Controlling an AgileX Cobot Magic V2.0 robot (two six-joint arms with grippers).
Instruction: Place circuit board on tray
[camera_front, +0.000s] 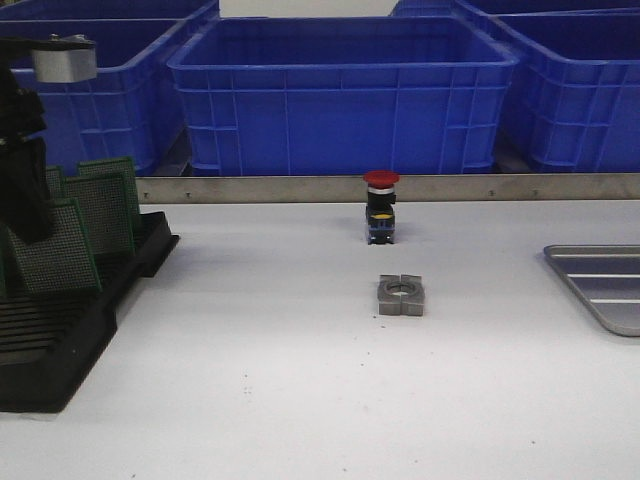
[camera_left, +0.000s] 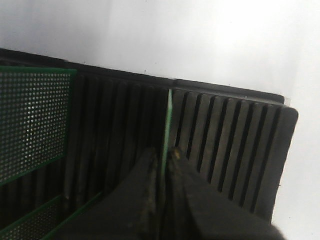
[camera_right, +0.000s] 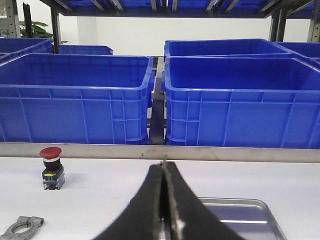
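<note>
Several green perforated circuit boards (camera_front: 100, 205) stand upright in a black slotted rack (camera_front: 60, 340) at the table's left. My left arm (camera_front: 22, 160) reaches down among them. In the left wrist view my left gripper (camera_left: 165, 156) is shut on the thin edge of one green circuit board (camera_left: 168, 117), which stands in the rack (camera_left: 225, 140). Another board (camera_left: 30, 125) stands beside it. The silver-grey tray (camera_front: 600, 285) lies at the table's right edge. My right gripper (camera_right: 163, 167) is shut and empty, above the table near the tray (camera_right: 250, 212).
A red-capped push button (camera_front: 381, 205) and a grey metal clamp (camera_front: 401, 296) sit mid-table. Big blue bins (camera_front: 340, 90) stand behind a metal rail (camera_front: 300, 188) at the table's back.
</note>
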